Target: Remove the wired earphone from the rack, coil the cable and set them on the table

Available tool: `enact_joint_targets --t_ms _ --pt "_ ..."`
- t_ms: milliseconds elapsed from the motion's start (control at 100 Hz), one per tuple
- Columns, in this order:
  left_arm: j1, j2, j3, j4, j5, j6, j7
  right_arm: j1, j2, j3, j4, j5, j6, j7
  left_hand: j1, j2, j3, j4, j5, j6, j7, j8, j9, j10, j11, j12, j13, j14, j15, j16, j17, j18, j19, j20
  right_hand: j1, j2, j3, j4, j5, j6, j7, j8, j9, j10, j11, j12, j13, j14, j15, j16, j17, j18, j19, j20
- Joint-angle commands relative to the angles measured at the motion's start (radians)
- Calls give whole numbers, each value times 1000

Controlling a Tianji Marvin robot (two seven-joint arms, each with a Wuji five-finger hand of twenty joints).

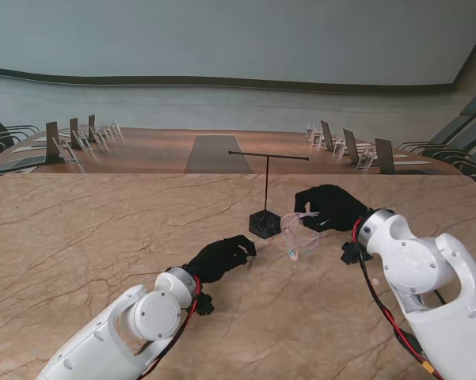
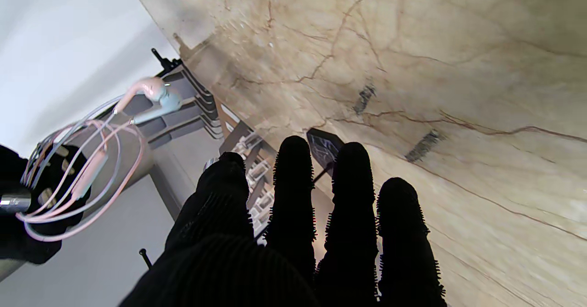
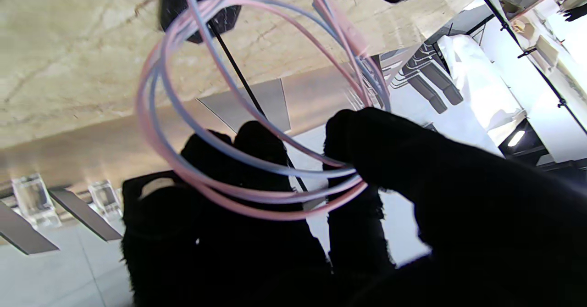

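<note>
Earphone cable (image 1: 295, 234), coiled in pink and pale blue loops, hangs from the right robot hand (image 1: 331, 207), whose fingers are pinched on it just right of the rack (image 1: 266, 190). Left robot hand (image 1: 220, 257) holds nothing, fingers extended over the table (image 1: 79, 237).

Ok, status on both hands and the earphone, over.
Right hand shut on coiled earphone, off the rack. Left hand open, low over table. Nothing in the way.
</note>
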Motion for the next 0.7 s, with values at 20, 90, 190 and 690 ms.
enact_joint_targets --t_ms 20,90,190,690 --pt "17 4 -8 -6 5 7 8 -29 -5 -20 21 -3 18 -1 13 -5 -22 3 -43 13 -49 -34 -61 -8 -46 -18 -51 -45 -53 -34 -35 -30 -44 -17 85 55 38 -3 16 -121 117 25 -10 108 11 -11 -12 88 24 -4 -24 -120 -8 29" --pt "22 3 -13 -7 6 10 13 -39 -5 -35 29 -5 34 0 -15 -14 -19 -1 -48 22 -52 -36 -83 -7 -45 -79 -64 -48 -69 -42 -47 -34 -69 -22 88 54 39 -4 15 -119 118 24 -11 110 9 -13 -14 92 22 -5 -28 -119 -10 30" --pt "28 1 -18 -4 7 10 24 -55 -2 -59 29 -11 61 16 -55 -25 -24 -2 -51 29 -57 -39 -100 -5 -43 -130 -75 -49 -81 -47 -55 -37 -81 -21 91 54 39 -6 15 -112 119 21 -11 115 10 -15 -14 95 22 -4 -31 -115 -11 33" --pt "39 -3 -24 -5 5 21 38 -84 16 -137 21 -15 164 101 -103 -28 -22 -7 -34 40 -72 -49 -89 3 -59 -165 -64 -45 -76 -44 -52 -31 -87 -17 108 41 41 -24 9 -67 121 -24 0 137 3 -25 -1 118 20 -10 -9 -71 -19 36"
